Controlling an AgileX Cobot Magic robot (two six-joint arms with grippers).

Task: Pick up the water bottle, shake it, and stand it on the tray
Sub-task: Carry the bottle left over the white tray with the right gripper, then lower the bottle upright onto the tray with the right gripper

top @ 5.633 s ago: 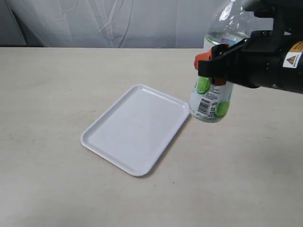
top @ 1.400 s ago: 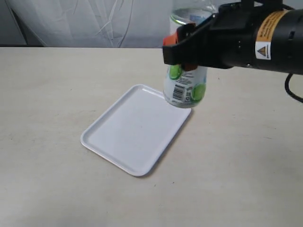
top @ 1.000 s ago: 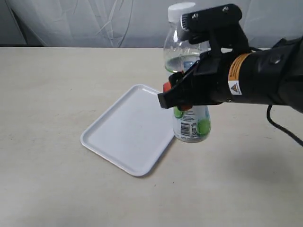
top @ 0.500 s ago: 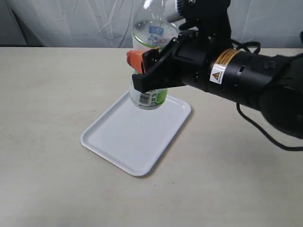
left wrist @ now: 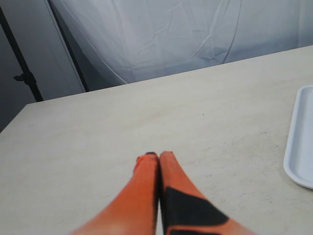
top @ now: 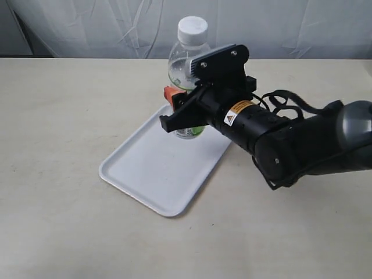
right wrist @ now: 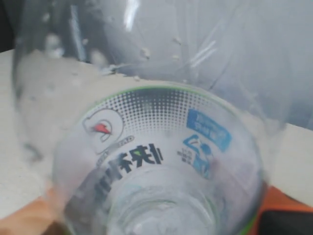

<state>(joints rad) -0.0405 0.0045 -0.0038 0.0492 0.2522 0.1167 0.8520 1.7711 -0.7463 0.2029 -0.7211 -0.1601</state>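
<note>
The water bottle [top: 187,60], clear with a white cap and green-and-white label, is held upright with its base above the far part of the white tray [top: 152,174]. My right gripper [top: 181,115] is shut around the bottle's lower body, its orange fingers [top: 170,93] showing beside the label. In the right wrist view the bottle [right wrist: 156,161] fills the picture, label and blue patch up close. My left gripper [left wrist: 157,156] is shut on nothing over bare table, its orange fingers pressed together. A tray edge [left wrist: 299,137] shows at the side of the left wrist view.
The beige table [top: 64,104] stretches around the tray. A white curtain [top: 104,29] hangs along the far side. The black right arm [top: 290,139] reaches in from the right above the table.
The right gripper is lowering the bottle toward the tray's far part. The arm has dropped lower with it.
</note>
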